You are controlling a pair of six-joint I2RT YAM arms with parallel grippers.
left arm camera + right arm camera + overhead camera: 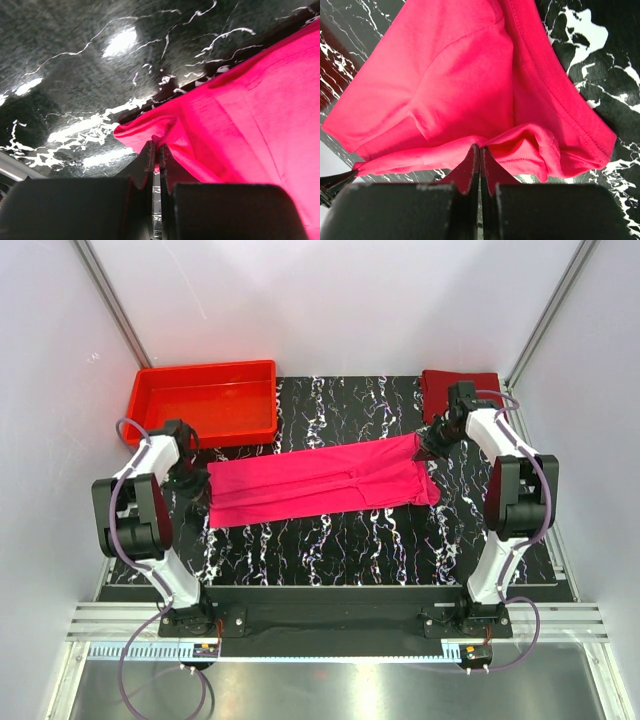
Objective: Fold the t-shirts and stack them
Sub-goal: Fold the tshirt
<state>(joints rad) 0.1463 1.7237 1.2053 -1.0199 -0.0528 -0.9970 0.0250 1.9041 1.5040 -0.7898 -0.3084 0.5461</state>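
The left gripper (pixel 156 150) and the right gripper (pixel 480 151) each pinch one end of the pink shirt (pixel 320 483).

**Robot test cell in a lab**

Walled on three sides with plain white panels (pixel 330 300) and framed at the corners by slotted aluminium posts (pixel 108 295). Floored with a black marble-patterned worktop (pixel 330 540) that catches the glare of overhead lamps. Fitted at the near edge with an aluminium rail (pixel 110 623) carrying a left arm (pixel 140 510) and a right arm (pixel 515 500), both looped with lilac cables (pixel 122 635). Furnished sparely with test props: a red plastic tray (pixel 205 368), a magenta-pink t-shirt (pixel 320 485) and a folded maroon t-shirt (pixel 485 385).
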